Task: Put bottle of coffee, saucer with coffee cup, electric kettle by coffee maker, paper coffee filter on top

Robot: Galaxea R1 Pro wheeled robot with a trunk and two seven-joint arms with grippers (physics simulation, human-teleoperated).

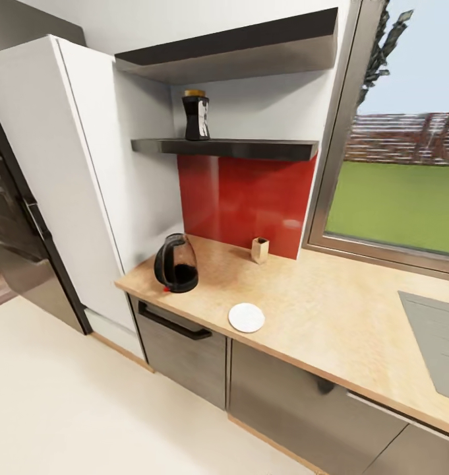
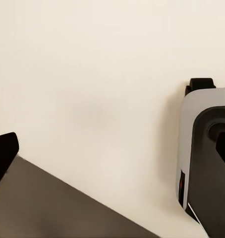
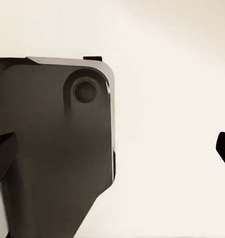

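The bottle of coffee (image 1: 196, 116) is standing upright on the lower dark shelf (image 1: 250, 149), above the red backsplash (image 1: 250, 201). Below it, the electric kettle (image 1: 175, 264) is sitting at the left end of the kitchen countertop (image 1: 329, 310), with the saucer (image 1: 246, 317) lying flat near the front edge, apart from the kettle. Both wrist cameras are looking down at pale floor (image 2: 92, 99) and the robot's dark base (image 3: 58, 148), nowhere near these things; whether either gripper's fingers are apart or together cannot be told.
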